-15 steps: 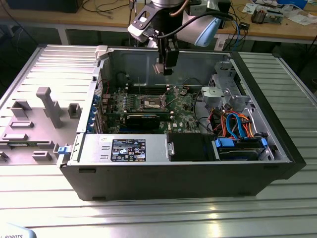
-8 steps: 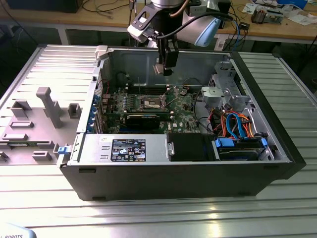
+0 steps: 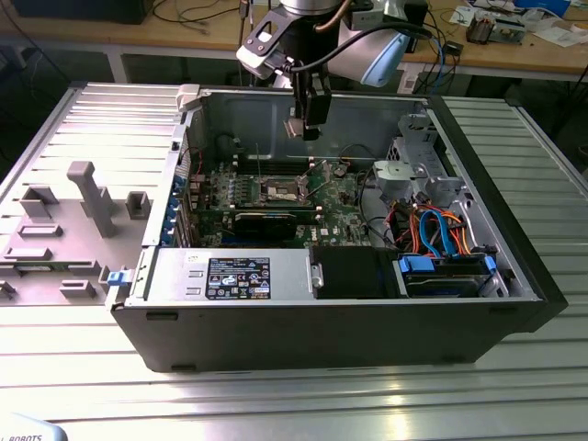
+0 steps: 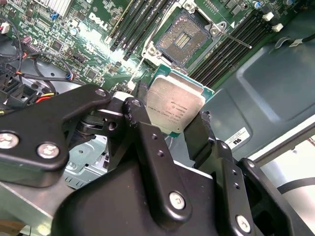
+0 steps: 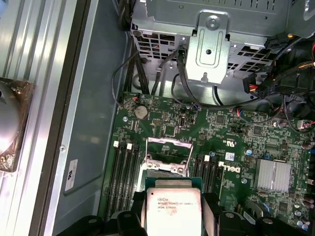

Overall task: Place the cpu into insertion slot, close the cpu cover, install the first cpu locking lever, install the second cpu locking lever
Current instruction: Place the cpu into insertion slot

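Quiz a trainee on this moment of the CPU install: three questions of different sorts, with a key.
1. True or false: the cpu already sits in the insertion slot.
2. Multiple choice: the gripper is A) open, B) shut on the cpu, C) shut on a cable.
3. Fill in: the cpu cover at the slot stands ___ (open or closed).
Key: 1 false; 2 B; 3 open.

Fine print on cpu (image 5: 173, 210) and motherboard (image 5: 224, 135)
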